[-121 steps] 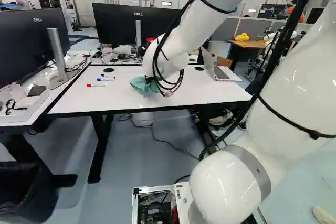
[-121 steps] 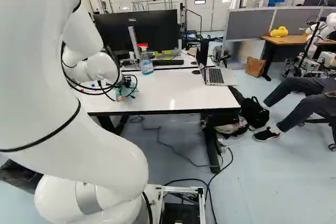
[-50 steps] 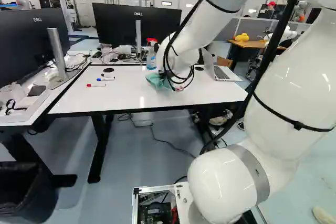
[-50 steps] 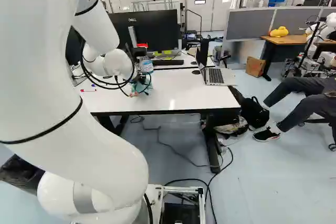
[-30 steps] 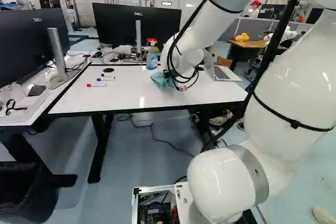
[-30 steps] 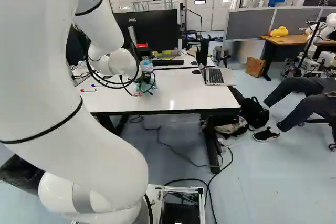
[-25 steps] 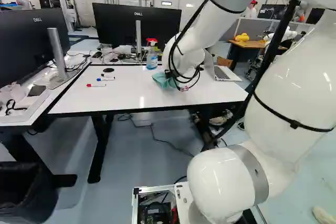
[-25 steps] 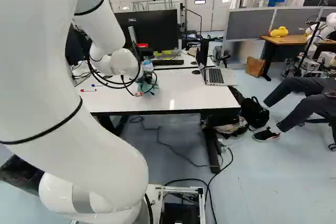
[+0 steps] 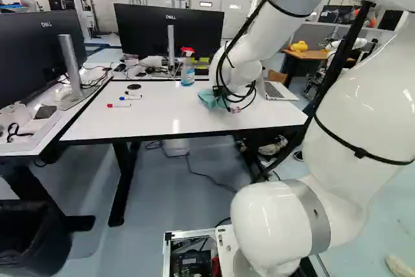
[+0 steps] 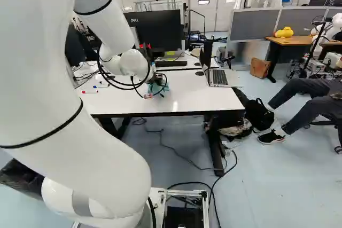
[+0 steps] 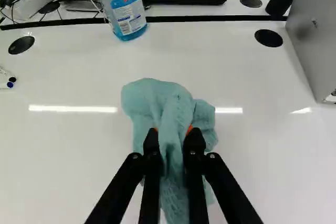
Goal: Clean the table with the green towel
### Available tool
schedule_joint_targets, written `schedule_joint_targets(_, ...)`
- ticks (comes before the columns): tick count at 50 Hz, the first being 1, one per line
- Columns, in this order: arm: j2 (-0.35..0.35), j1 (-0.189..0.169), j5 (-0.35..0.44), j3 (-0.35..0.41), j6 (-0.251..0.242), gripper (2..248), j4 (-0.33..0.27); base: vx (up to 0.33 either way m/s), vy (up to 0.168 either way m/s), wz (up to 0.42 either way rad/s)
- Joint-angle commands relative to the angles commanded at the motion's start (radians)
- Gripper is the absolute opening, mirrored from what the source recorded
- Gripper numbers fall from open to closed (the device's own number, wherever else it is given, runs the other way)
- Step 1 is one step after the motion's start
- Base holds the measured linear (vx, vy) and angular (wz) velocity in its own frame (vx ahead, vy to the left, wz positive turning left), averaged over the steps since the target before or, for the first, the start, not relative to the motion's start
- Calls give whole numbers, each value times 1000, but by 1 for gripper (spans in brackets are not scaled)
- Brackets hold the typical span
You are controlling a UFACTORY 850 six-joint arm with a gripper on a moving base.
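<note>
Gripper [image 10: 157,80] is pinching the green towel [image 11: 167,108] between both fingers, holding it bunched over the white table [image 11: 73,150]. Spray bottle [image 11: 125,14] is standing ahead, markers [image 9: 130,97] and open laptop [image 10: 219,77] flanking.

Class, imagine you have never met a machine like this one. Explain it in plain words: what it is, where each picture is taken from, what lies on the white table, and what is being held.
The machine is one white robot arm on a base. Two cameras on that base look past it, one from its left and one from its right, so both show the same scene. The third camera sits on the wrist and looks along the black gripper.

On the white table are a spray bottle near the far edge, an open laptop and a few markers. The gripper pinches the green towel between its two fingers, for cleaning the table.
</note>
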Motion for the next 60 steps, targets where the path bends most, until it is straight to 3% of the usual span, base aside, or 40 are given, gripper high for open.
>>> schedule_joint_targets(60, -46, -208, 0, -47, 0, 51, 0, 0, 0, 0)
